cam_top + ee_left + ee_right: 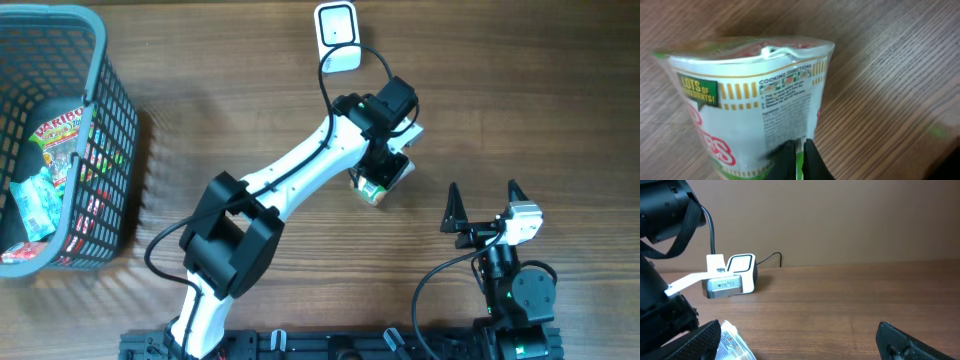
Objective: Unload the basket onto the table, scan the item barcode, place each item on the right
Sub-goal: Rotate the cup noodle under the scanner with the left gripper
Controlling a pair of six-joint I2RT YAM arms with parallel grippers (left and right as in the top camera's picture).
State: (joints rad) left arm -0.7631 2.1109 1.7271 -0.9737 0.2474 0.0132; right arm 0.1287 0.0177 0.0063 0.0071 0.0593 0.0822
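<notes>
Nearest, at the right of the table (520,90), the right gripper (484,195) points away from the robot's base with its two dark fingers spread wide and nothing between them. In its own wrist view the fingertips sit at the bottom corners of the frame, with bare wood between.

Just beyond it and a little to the left, the left arm (290,165) reaches diagonally from the near left toward the middle of the table. The left gripper (799,145) is closed down hard. Its fingertips (789,150) are almost together, pinching a thin edge at the bottom end of the cup of noodles (750,100). The cup is white and wrapped in clear film, with a green "LOTS OF" badge and a panel of cooking directions facing the wrist camera. It lies tilted, its sealed top pointing away from the fingers. From overhead the cup shows only partly under the gripper, near the table's centre, and whether it rests on the wood or is lifted off it cannot be told.

Along the left edge stands a grey mesh basket (100,120) holding several snack packets (60,135).

Farthest, past the cup and well apart from it, the white scanner (337,37) stands on the table with its window toward the arms, a dark cable (770,257) trailing from it.
</notes>
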